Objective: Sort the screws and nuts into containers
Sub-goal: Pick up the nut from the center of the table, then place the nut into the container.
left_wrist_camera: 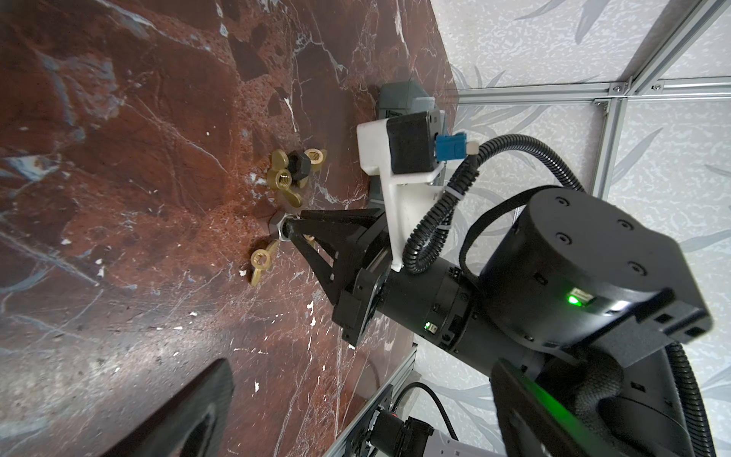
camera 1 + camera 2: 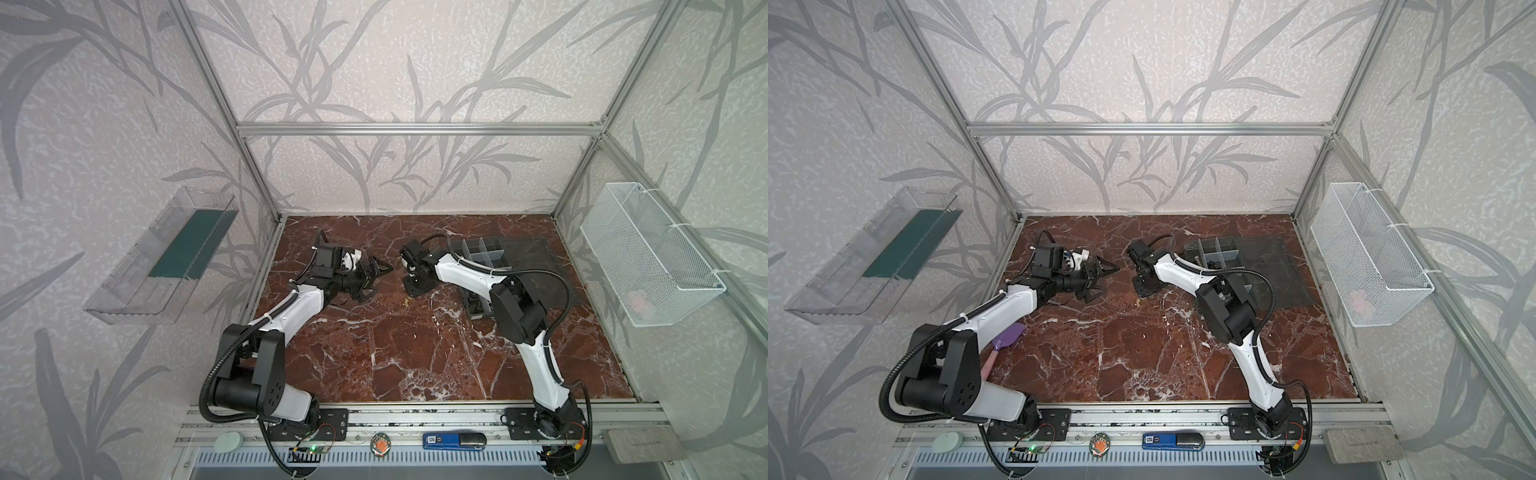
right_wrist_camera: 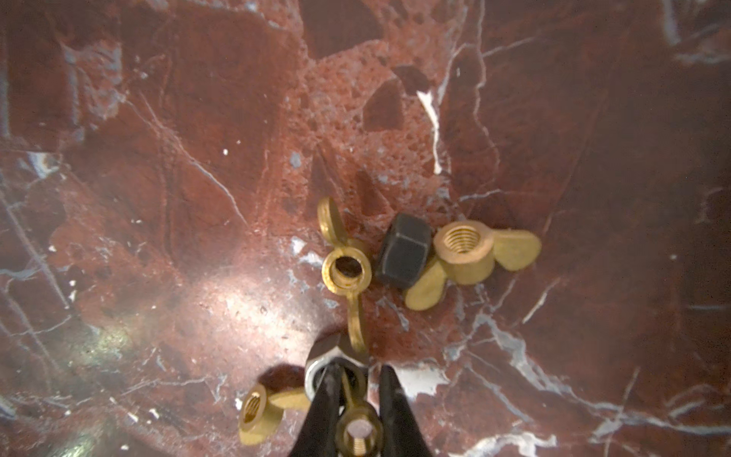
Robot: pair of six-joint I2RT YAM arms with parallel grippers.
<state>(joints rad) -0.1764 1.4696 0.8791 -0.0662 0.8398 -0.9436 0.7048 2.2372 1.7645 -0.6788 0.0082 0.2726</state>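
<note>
Pinching a brass wing nut (image 3: 320,356) at lower centre, the right gripper (image 3: 360,370) is closed. Mid-left, the left gripper (image 2: 380,284) gapes wide.

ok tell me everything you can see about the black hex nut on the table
The black hex nut is small, matte, dark metal with flat faces. Its bore does not show. It sits tilted on edge on the red marble tabletop, leaning against a brass wing nut whose threaded bore faces up. A second brass wing nut lies close on its other side; whether they touch is unclear.
</note>
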